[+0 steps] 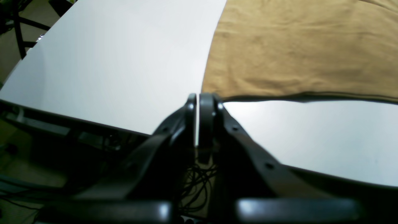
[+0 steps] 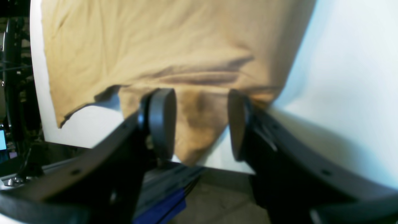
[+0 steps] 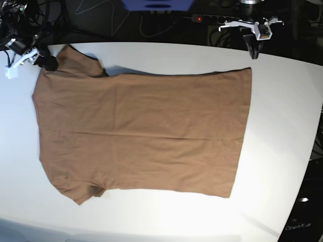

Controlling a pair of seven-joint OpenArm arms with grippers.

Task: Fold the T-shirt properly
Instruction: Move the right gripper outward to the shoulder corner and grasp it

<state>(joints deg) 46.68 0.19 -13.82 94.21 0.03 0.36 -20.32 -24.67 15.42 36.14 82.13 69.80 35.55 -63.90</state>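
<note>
The T-shirt (image 3: 146, 131) lies spread; left gripper (image 1: 197, 99) jaws pressed together, right gripper (image 2: 202, 121) jaws spread astride a blurred sleeve tip.

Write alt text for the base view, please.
A brown T-shirt lies spread flat on a white table, sleeves toward the view's left. The right pincer sits at the upper sleeve, and the left pincer hangs shut just beyond the shirt's upper right corner.

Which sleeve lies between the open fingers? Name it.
The sleeve at the table's far edge, by the right gripper; the other sleeve lies untouched at the near edge.
</note>
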